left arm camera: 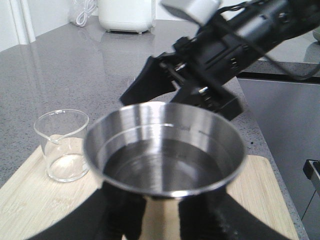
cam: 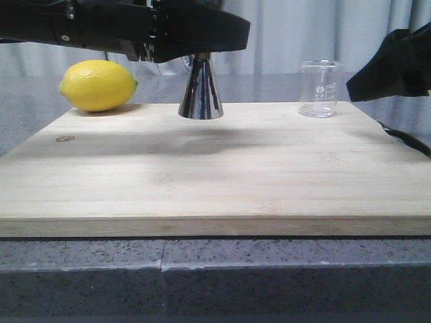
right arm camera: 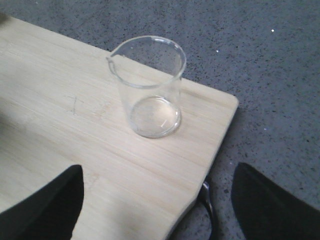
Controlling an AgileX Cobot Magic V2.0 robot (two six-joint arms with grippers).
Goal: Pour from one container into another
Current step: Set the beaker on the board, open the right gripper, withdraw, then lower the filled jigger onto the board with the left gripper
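Setting: grey speckled worktop (cam: pixel 81 269) carrying a pale wooden cutting board (cam: pixel 215 182), with grey curtains behind.
Beaker: a small clear glass beaker (cam: pixel 319 89) is stood upright near the board's far right corner. It looks empty; white printed marks and a pour lip are seen on it.
Jigger: a shiny steel jigger (cam: pixel 201 91) is seen at the middle of the board's far edge, its base at or just above the wood; which cannot be told. Clear liquid appears to lie in its upper cup in the left wrist view.
Left end effector: the left end effector (left arm camera: pixel 162 212) is clamped on the jigger just under the cup, a dark finger at each side.
Right end effector: the right end effector (right arm camera: pixel 155 200) is held apart, fingers wide, near the beaker and touching nothing.
Lemon: a lemon (cam: pixel 98 85) is rested near the board's far left corner.
Step in hand: judged to be holding the jigger still before letting it go.
Doing it well: the jigger should be kept level until its base is steady on the board, then let go slowly. The light beaker could be toppled by a knock.
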